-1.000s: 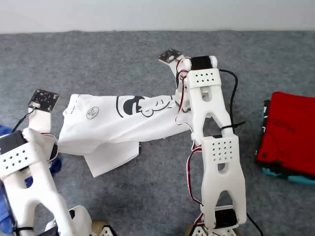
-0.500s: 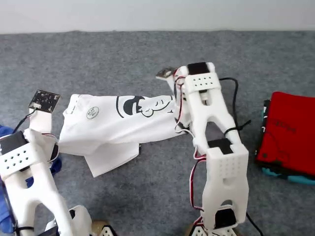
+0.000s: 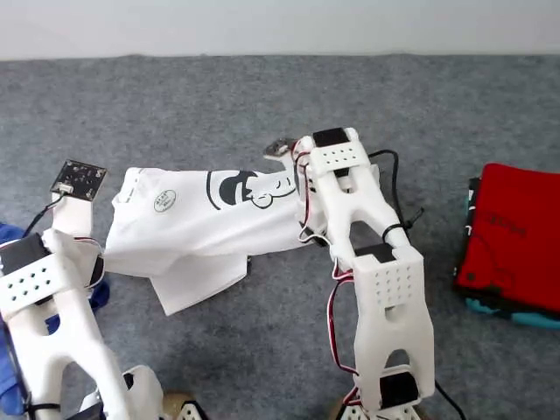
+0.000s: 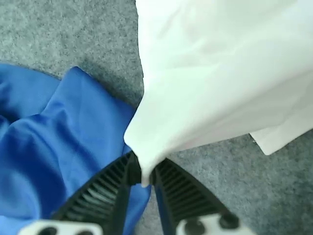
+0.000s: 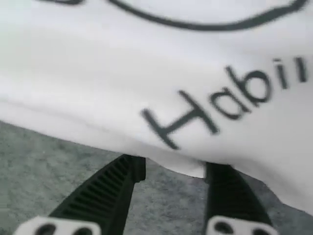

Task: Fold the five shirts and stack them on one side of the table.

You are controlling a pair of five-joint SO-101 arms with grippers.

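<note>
A white shirt (image 3: 197, 223) with a black print lies stretched across the grey table between both arms. My left gripper (image 4: 142, 172) is shut on a pinched corner of the white shirt (image 4: 220, 73) at its left end, just above a blue shirt (image 4: 49, 147). My right gripper (image 5: 173, 169) is open at the right end of the white shirt (image 5: 146, 63), with the cloth's edge lying right at the fingertips. In the high view the right arm (image 3: 337, 175) covers that end of the shirt.
A folded red shirt (image 3: 512, 232) lies on a teal one (image 3: 490, 308) at the table's right side. The crumpled blue shirt (image 3: 7, 234) sits at the left edge under the left arm (image 3: 44, 289). Grey table (image 3: 175, 105) lies bare at the back.
The right arm has drawn back over the white shirt's right end. The left arm and its hold on the shirt have not moved.
</note>
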